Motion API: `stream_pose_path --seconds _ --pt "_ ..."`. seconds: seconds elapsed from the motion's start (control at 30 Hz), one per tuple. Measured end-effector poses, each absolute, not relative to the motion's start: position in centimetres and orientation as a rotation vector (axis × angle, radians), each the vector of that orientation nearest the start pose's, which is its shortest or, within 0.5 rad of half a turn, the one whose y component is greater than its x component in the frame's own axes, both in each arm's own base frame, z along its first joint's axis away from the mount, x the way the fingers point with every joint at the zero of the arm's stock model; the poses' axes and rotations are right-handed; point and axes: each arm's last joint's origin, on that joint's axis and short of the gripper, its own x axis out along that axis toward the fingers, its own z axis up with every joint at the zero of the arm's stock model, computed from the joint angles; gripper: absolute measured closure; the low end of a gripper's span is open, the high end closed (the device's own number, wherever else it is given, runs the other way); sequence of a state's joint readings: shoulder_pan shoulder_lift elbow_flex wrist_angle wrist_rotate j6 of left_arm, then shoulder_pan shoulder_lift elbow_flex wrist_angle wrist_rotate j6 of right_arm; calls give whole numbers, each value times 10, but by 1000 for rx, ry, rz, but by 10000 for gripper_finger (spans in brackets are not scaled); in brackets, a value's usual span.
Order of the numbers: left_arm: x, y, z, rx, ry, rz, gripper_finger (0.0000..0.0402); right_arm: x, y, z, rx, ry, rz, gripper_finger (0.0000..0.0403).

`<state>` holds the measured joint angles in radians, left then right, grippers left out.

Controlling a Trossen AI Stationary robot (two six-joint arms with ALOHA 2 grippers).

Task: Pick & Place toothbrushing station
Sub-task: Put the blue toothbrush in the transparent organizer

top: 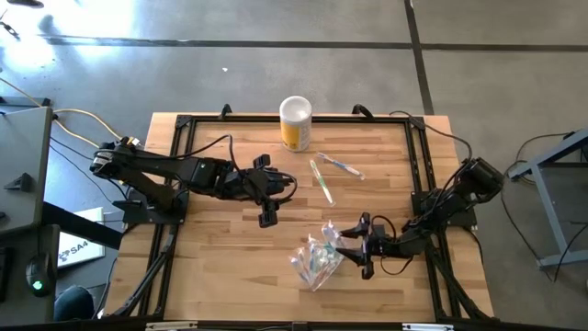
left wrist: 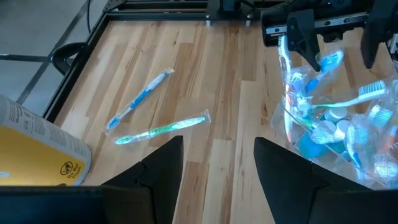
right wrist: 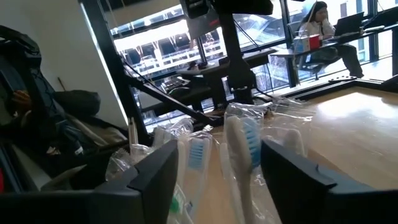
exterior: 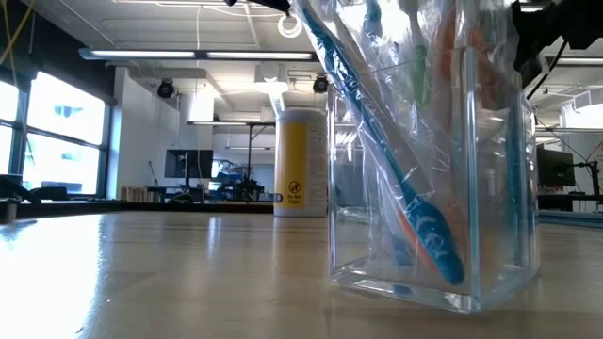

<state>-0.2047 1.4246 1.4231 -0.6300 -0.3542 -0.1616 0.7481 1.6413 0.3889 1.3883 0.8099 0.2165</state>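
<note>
A clear rectangular holder (exterior: 490, 273) stands on the wooden table near its front edge, right of centre (top: 315, 262). It is packed with wrapped toothbrushes (left wrist: 323, 102) standing head up; a blue one (exterior: 396, 169) leans across inside. My right gripper (left wrist: 336, 50) is open, level, at the holder's right side, its fingers on either side of the brush heads (right wrist: 236, 149) without touching them. Two more wrapped toothbrushes, a blue one (left wrist: 140, 99) and a green one (left wrist: 163, 129), lie flat on the table farther back. My left gripper (top: 268, 217) hovers open over the table's middle.
A yellow canister with a white top (top: 295, 122) stands at the table's far edge. A black frame (top: 175, 147) runs around the tabletop. Bare wood lies between the holder and the two loose toothbrushes (top: 326, 175).
</note>
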Motion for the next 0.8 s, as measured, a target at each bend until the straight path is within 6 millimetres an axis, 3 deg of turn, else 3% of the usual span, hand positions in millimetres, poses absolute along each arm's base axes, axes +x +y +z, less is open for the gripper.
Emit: stream_pose_path --seconds 0.27,0.6,0.8 --pt "299 -52 368 18 594 193 211 207 164 178 299 -141 -31 152" --pt "299 -52 368 19 594 194 211 208 158 186 350 -118 -3 154" --pt "299 -52 368 19 594 194 211 215 153 186 391 -102 114 155"
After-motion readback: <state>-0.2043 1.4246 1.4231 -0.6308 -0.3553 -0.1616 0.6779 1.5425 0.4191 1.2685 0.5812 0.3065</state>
